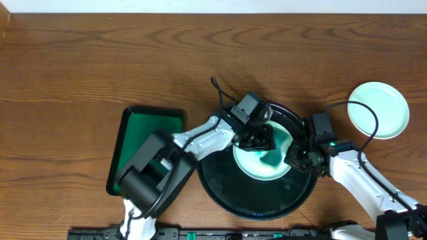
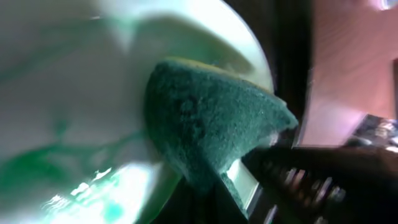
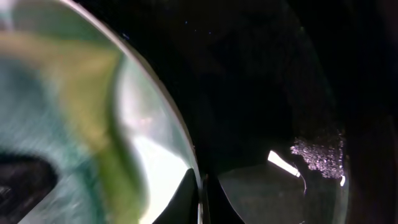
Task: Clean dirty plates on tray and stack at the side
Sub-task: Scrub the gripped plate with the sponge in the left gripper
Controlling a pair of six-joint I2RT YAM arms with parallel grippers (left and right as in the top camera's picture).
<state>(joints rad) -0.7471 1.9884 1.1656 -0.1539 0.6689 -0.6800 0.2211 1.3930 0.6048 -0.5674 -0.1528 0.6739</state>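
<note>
A white plate (image 1: 249, 164) with turquoise-green smears lies on the black tray (image 1: 227, 188), tilted up at its right edge. My left gripper (image 1: 260, 141) is shut on a green sponge (image 1: 270, 159) and presses it onto the plate. The left wrist view shows the sponge (image 2: 205, 124) against the smeared plate (image 2: 62, 93), held in the gripper (image 2: 217, 186). My right gripper (image 1: 295, 159) is shut on the plate's right rim. The right wrist view shows the rim (image 3: 149, 143) between the fingers (image 3: 200, 199), above the tray (image 3: 280, 93). A plain white plate (image 1: 379, 110) sits on the wooden table to the right.
A rectangular green tray (image 1: 143, 150) lies left of the black tray, partly under my left arm. Bare wood-grain tabletop (image 1: 100, 60) stretches across the back and left. Cables run over the black tray's back rim and near the white plate on the right.
</note>
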